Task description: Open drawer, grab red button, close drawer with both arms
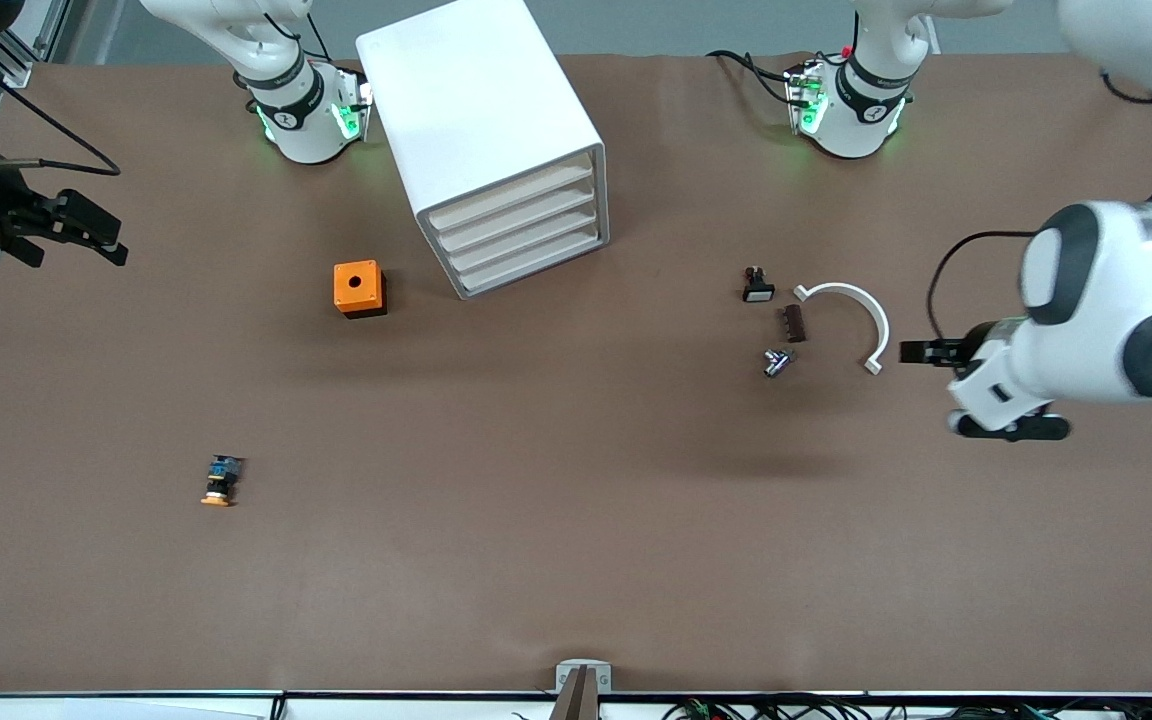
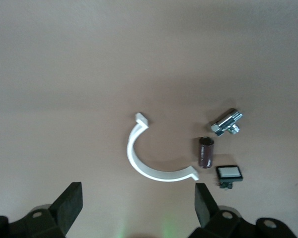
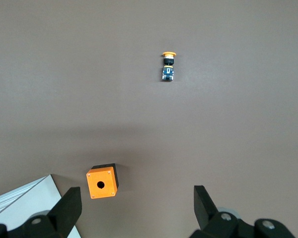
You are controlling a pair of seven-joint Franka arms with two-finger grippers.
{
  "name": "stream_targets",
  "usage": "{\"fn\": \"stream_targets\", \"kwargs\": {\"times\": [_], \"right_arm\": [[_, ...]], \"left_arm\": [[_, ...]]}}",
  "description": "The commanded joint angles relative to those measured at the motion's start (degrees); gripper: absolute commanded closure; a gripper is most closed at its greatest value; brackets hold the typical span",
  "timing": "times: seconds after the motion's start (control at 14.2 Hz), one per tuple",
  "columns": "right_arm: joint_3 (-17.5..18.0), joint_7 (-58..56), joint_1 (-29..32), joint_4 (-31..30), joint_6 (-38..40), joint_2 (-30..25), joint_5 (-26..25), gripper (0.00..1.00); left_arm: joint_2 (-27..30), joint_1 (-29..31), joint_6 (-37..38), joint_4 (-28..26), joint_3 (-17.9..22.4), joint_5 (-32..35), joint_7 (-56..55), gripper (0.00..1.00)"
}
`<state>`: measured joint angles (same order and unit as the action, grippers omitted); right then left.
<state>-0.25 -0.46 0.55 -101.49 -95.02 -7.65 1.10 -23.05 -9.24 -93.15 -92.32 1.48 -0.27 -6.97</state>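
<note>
Brown paper covers the counter (image 1: 576,520). Taking the front view as a clock face centred on the counter's middle, an orange-capped button (image 1: 221,481) (image 3: 168,67) lies on its side at about 8 o'clock, nearest the front camera and alone.

At about 3 o'clock sits a cluster of 4 small parts. The nearest is a shiny metal fitting (image 1: 777,362) (image 2: 226,122). Just farther off is a dark brown cylinder (image 1: 793,323) (image 2: 205,152), and then a black button with a white face (image 1: 758,288) (image 2: 229,173). A white half-ring (image 1: 861,305) (image 2: 149,163) curves beside them toward the left arm's end.

The left end effector (image 1: 921,352) (image 2: 138,208) hangs over the bare counter just beside the half-ring's nearer tip, with its fingers spread wide.

An orange box (image 1: 360,289) (image 3: 102,181) with 1 round hole on top stands at about 10 o'clock. Close to it, at about 11 o'clock, stands the white cabinet (image 1: 481,120) (image 3: 25,198). It is turned at an angle, and the drawer (image 1: 526,225) is one of 4 alike in its front. All 4 are pushed in flush.

The right end effector (image 1: 86,230) (image 3: 136,208) hovers over the counter's edge at about 9 o'clock, well apart from the cabinet, with its fingers spread.
</note>
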Motion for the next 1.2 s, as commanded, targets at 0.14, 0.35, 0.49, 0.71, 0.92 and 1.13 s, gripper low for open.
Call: {"fn": "stream_targets", "kwargs": {"times": [0.14, 0.35, 0.49, 0.71, 0.92, 1.13], "right_arm": [[-0.1, 0.29, -0.19, -0.72, 0.19, -1.22, 0.3, 0.0], [-0.1, 0.29, -0.19, -0.72, 0.19, -1.22, 0.22, 0.0], [-0.1, 0.29, -0.19, -0.72, 0.19, -1.22, 0.22, 0.0], [-0.1, 0.29, -0.19, -0.72, 0.19, -1.22, 0.22, 0.0], [-0.1, 0.29, -0.19, -0.72, 0.19, -1.22, 0.22, 0.0], [-0.1, 0.29, -0.19, -0.72, 0.19, -1.22, 0.22, 0.0]], "left_arm": [[-3.14, -7.0, 1.39, 2.66, -0.51, -1.48, -14.72, 0.01], [-6.03, -10.52, 4.9, 7.23, -0.6, -9.01, -27.26, 0.01], [-7.26, -11.93, 5.08, 9.08, -0.6, -14.21, -33.17, 0.01], [-8.76, -13.43, 5.44, 9.44, -0.6, -21.06, -44.67, 0.01], [-12.27, -14.14, 5.44, 11.54, -0.69, -28.37, -57.33, 0.01], [-15.61, -15.19, 5.44, 12.87, -2.09, -30.84, -68.93, 0.01]]}}
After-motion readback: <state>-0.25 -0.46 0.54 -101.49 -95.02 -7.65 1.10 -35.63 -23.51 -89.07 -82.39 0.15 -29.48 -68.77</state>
